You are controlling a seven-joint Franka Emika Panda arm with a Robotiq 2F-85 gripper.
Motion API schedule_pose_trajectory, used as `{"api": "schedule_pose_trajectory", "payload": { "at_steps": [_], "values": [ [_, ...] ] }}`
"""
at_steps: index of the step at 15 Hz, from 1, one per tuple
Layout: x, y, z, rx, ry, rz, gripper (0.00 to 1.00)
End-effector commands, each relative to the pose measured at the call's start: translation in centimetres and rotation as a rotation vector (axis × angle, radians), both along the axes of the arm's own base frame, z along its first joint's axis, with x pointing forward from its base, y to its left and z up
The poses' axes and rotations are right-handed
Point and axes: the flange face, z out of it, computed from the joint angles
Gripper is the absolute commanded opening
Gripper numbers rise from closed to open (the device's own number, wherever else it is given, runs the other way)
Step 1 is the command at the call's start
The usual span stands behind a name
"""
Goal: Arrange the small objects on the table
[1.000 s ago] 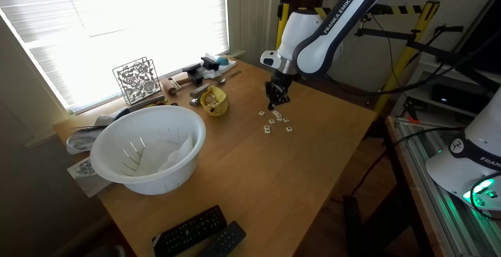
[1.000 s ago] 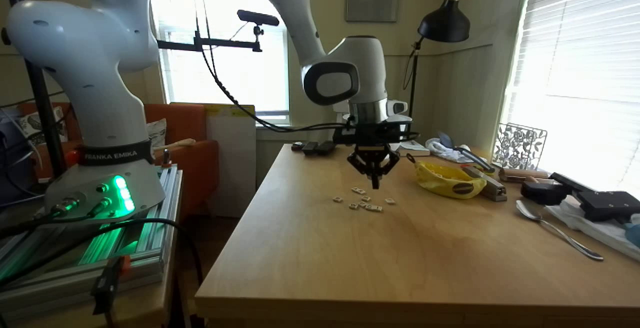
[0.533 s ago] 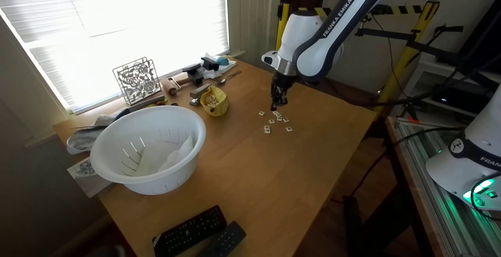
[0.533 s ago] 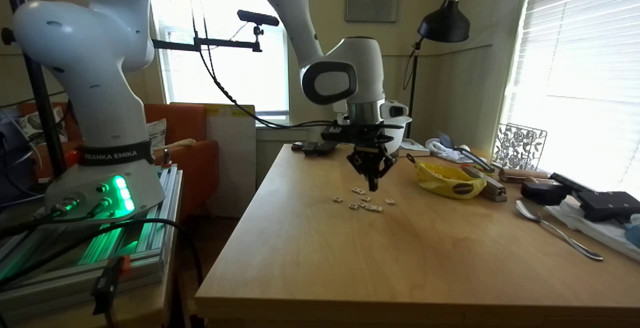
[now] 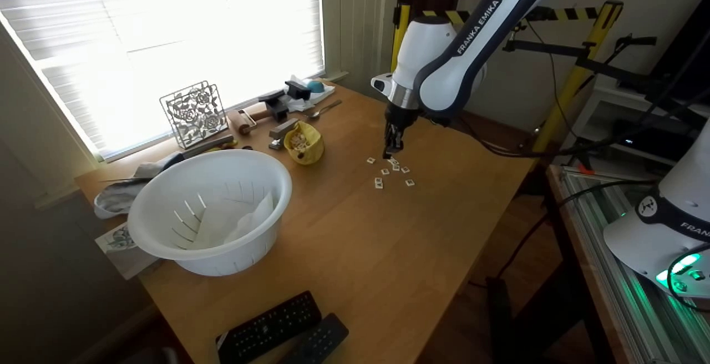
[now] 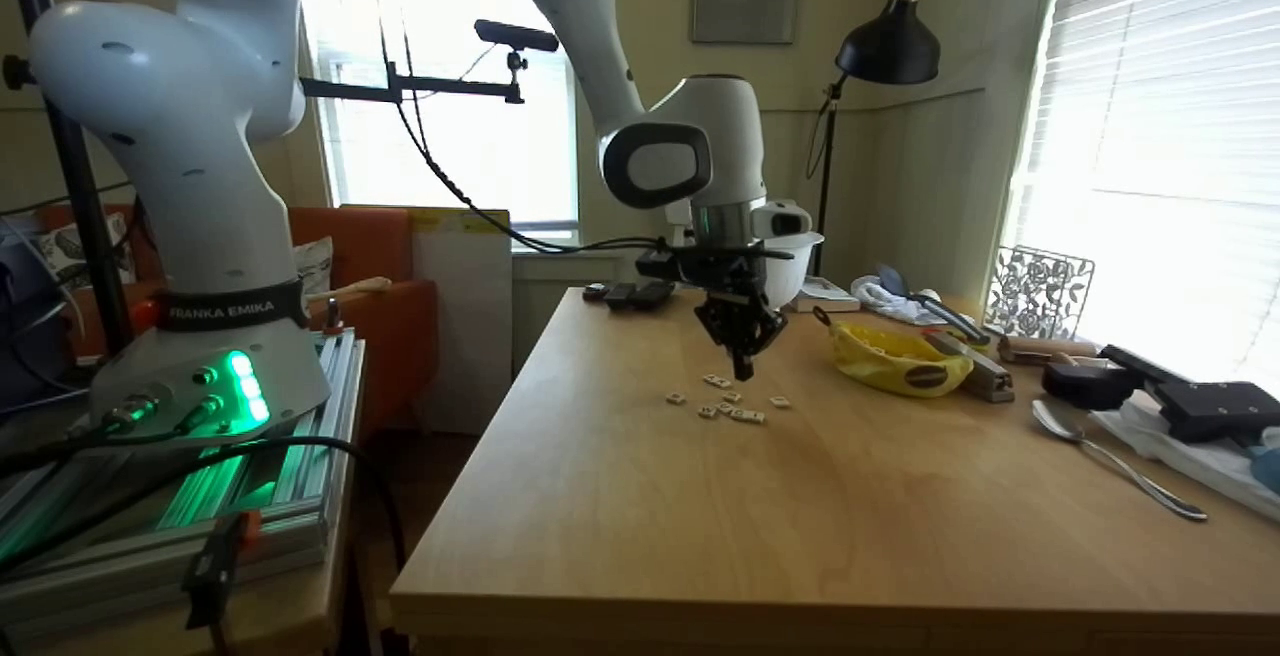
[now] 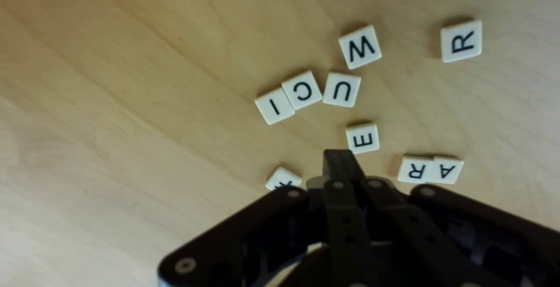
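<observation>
a home, by its orange upholstered seat (image 6: 398,336) (pillows (image 6: 314,262) and all), lamp (image 6: 888,48) and window blinds (image 6: 1160,166).

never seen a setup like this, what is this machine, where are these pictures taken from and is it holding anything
The machine is a white robot arm; the black pincer at its end is the gripper. Both exterior views come from cameras outside the robot; the wrist view comes from a camera on its wrist. On the wooden table lie small letter tiles, along with a white bowl, a yellow pouch, black remotes and a spoon. The gripper looks closed, positioned over the tiles, with nothing visibly held.
</observation>
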Motion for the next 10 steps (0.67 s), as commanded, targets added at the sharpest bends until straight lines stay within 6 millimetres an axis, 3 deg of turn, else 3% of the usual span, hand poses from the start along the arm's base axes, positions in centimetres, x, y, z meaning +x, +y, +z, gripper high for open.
{"api": "schedule_pose_trajectory", "payload": {
  "at_steps": [1,10],
  "values": [
    [0.0,-0.2,-0.6,-0.047,0.016,-0.175,0.0],
    [0.7,2.3,-2.2,-0.005,0.002,-0.464,0.0]
  ]
}}
